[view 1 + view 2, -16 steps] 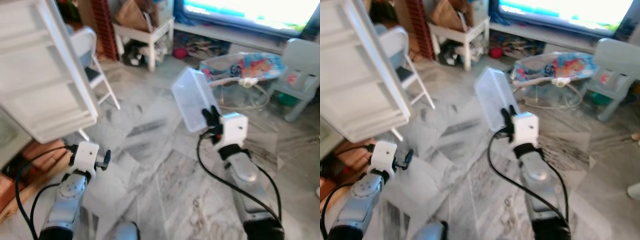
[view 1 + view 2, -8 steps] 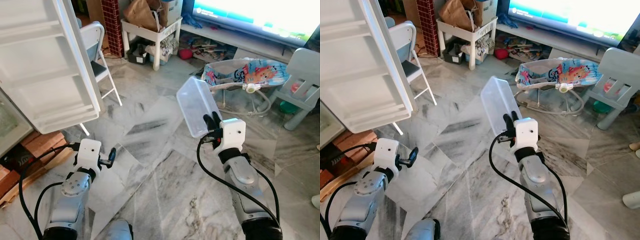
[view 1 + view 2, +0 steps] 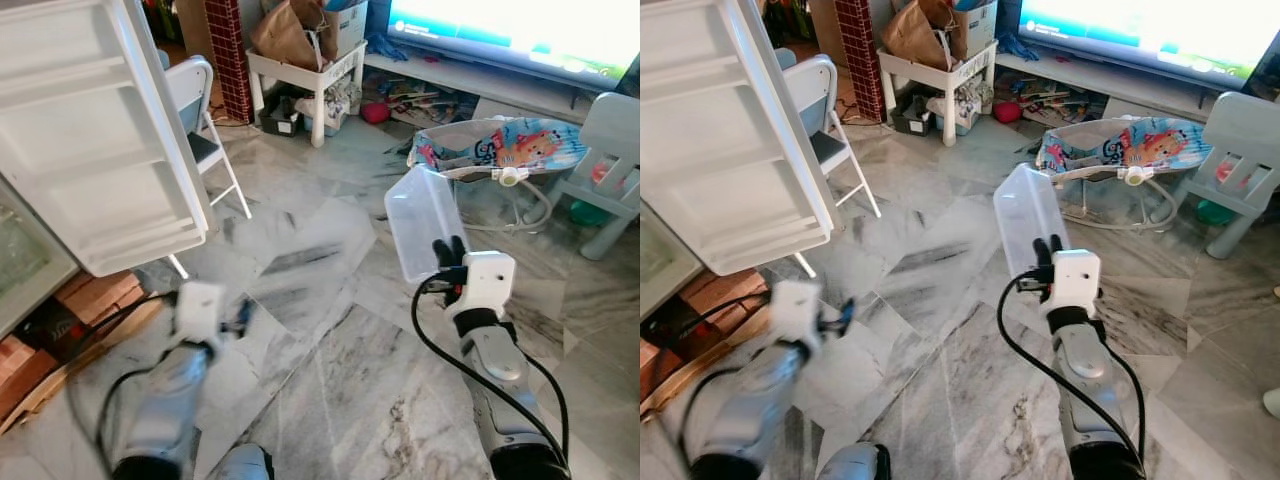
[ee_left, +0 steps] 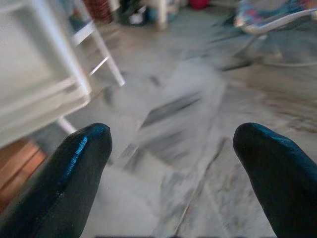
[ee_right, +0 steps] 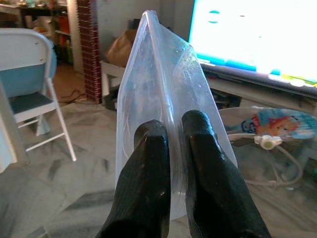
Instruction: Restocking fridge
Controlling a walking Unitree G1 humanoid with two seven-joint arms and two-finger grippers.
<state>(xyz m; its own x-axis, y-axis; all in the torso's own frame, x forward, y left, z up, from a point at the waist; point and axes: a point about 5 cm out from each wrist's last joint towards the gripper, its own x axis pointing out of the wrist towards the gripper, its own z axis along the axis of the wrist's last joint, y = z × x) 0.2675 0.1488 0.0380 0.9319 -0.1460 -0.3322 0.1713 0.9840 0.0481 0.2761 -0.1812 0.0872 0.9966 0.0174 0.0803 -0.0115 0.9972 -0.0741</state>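
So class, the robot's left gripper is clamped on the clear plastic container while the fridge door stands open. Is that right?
Not quite: the right gripper holds the clear plastic container, not the left. The right wrist view shows its jaws pinching the container's wall. The left gripper is open and holds nothing. The fridge door does stand open.

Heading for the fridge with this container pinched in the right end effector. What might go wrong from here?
The right end effector pinches only one thin wall of the clear plastic container, which sticks up tilted; it may slip or swing as the robot walks. The open fridge door juts out on the robot's left, so the container or the empty, open left end effector might strike it.
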